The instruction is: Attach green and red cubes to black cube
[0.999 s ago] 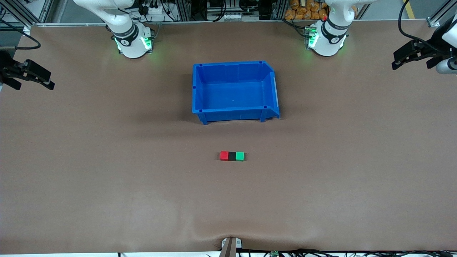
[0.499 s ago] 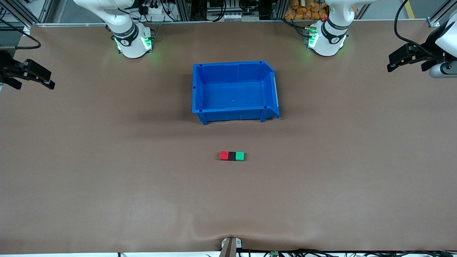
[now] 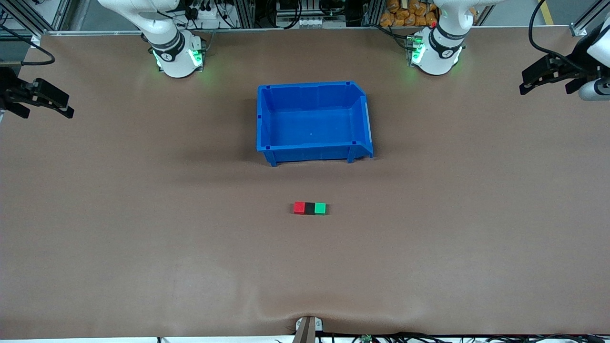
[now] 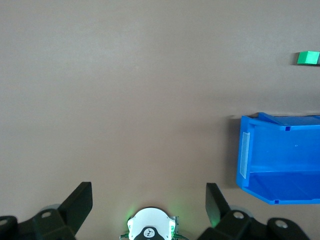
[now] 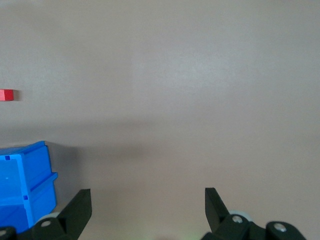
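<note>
The red cube point(image 3: 299, 207), the black cube point(image 3: 310, 208) and the green cube point(image 3: 320, 208) lie in one touching row on the table, black in the middle, nearer the front camera than the blue bin. The green cube shows in the left wrist view point(image 4: 308, 58), the red cube in the right wrist view point(image 5: 6, 94). My left gripper point(image 3: 536, 82) is open and empty, raised at the left arm's end of the table; its open jaws show in the left wrist view point(image 4: 149, 200). My right gripper point(image 3: 59, 107) is open and empty, raised at the right arm's end; it also shows in the right wrist view point(image 5: 148, 205).
An empty blue bin point(image 3: 366, 119) stands mid-table between the arm bases and the cube row; it also shows in the left wrist view point(image 4: 245, 155) and the right wrist view point(image 5: 30, 165). A small fixture point(image 3: 307, 327) sits at the table's near edge.
My left gripper shifted slightly at its end of the table, first inward then back out. The right gripper and the cubes have not moved.
</note>
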